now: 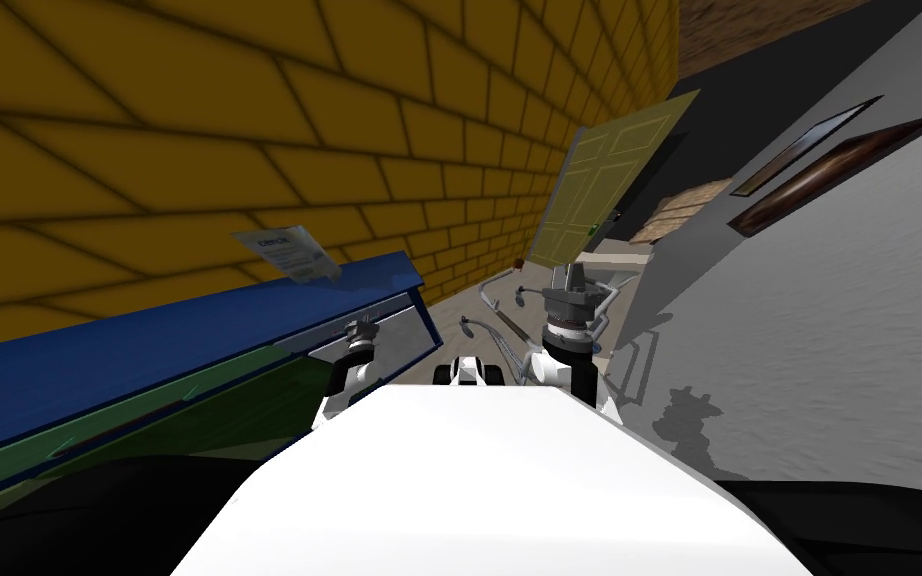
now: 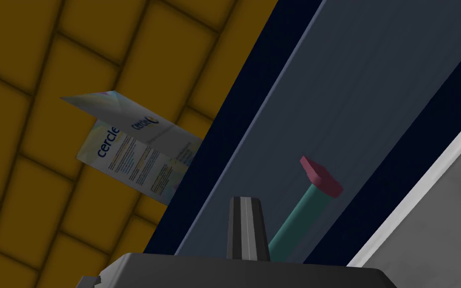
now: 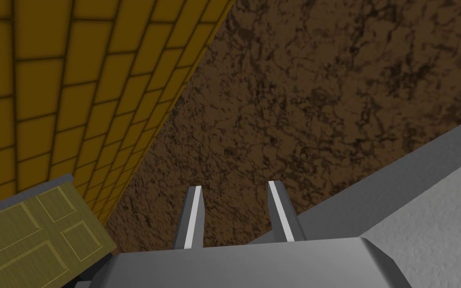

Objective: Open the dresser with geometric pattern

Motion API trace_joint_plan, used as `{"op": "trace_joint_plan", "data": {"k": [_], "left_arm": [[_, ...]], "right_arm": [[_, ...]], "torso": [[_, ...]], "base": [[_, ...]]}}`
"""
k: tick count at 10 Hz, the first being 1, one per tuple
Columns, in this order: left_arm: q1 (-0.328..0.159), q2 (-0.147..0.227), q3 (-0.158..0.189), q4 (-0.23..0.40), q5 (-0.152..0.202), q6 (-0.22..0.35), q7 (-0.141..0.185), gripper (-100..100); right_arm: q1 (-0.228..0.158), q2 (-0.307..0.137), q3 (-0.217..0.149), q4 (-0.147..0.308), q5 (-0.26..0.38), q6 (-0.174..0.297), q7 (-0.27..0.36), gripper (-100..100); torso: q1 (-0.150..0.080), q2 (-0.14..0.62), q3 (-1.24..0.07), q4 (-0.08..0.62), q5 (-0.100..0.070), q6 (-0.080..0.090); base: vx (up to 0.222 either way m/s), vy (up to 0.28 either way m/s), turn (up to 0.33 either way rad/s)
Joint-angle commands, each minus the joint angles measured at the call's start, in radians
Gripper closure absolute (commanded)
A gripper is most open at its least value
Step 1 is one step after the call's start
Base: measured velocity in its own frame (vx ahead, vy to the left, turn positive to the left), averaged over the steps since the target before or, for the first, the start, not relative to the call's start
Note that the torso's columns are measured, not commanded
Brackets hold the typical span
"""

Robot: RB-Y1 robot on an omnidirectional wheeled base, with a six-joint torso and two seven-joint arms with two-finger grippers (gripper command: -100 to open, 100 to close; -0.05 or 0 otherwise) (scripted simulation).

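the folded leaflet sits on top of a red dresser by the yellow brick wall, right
No, the dresser is blue, not red; the head view shows it. The leaflet does sit on it by the yellow brick wall.

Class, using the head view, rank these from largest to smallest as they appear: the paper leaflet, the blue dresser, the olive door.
1. blue dresser
2. olive door
3. paper leaflet
The dresser is nearest the camera, which enlarges it.

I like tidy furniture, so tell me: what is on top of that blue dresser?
A folded printed leaflet sits on the dresser, at its back edge by the yellow brick wall. Anything beneath the leaflet is covered.
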Motion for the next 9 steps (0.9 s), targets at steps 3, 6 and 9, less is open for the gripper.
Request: {"op": "trace_joint_plan", "data": {"k": [3, 6, 9], "left_arm": [[-0.006, -0.011, 0.012, -0.011, 0.004, 0.000, 0.001, -100], [0.000, -0.009, 0.009, -0.011, 0.006, 0.007, 0.003, 100], [0.003, -0.009, 0.014, -0.018, 0.018, 0.032, 0.012, -100]], "right_arm": [[0.000, 0.000, 0.000, 0.000, 0.000, 0.000, 0.000, 0], [0.000, 0.000, 0.000, 0.000, 0.000, 0.000, 0.000, 0], [0.000, 0.000, 0.000, 0.000, 0.000, 0.000, 0.000, 0]], "torso": [[0.008, -0.013, -0.008, -0.004, 0.004, 0.001], [0.004, -0.002, -0.002, 0.001, -0.002, -0.003], [-0.001, -0.001, 0.000, 0.000, 0.000, 0.000]], "base": [[0.027, 0.005, 0.046], [0.020, 0.003, -0.033], [-0.011, -0.052, 0.034]]}}
